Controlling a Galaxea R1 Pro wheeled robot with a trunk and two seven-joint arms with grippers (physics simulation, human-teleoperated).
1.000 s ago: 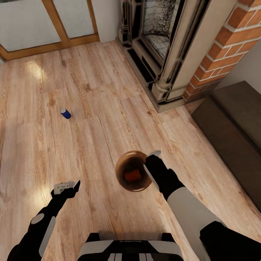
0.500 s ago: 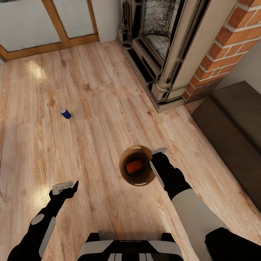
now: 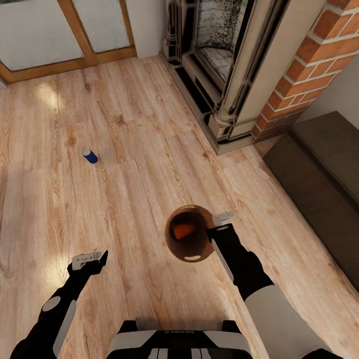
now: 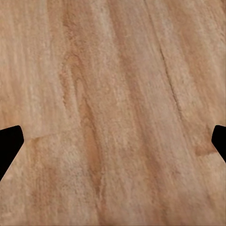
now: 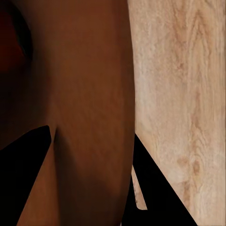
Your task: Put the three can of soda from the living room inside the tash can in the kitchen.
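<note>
While warm, grained wood planks [image 3: 139, 149] are being lit in patches across the living room, a small round tapered trash can [image 3: 192, 252] is being held at its rim by the right gripper [image 3: 215, 230], one dark finger [image 5: 28, 179] inside the smooth copper-brown wall and the other outside, clamped on it. An orange can of soda [image 3: 183, 230] is being carried inside the bin, lying on its side against the dark bottom. A dark blue can of soda [image 3: 90, 156], cylindrical with a silver top, is being left lying on the planks well apart from the bin, towards the glazed wooden doors [image 3: 65, 30]. The left gripper [image 3: 89, 259] is being held low over bare floor, its black fingertips [image 4: 9, 146] spread wide with nothing between them. A brick fireplace [image 3: 279, 65] with an ornate pale surround is being shown beyond, beside a dark brown bench-like unit [image 3: 319, 174].
</note>
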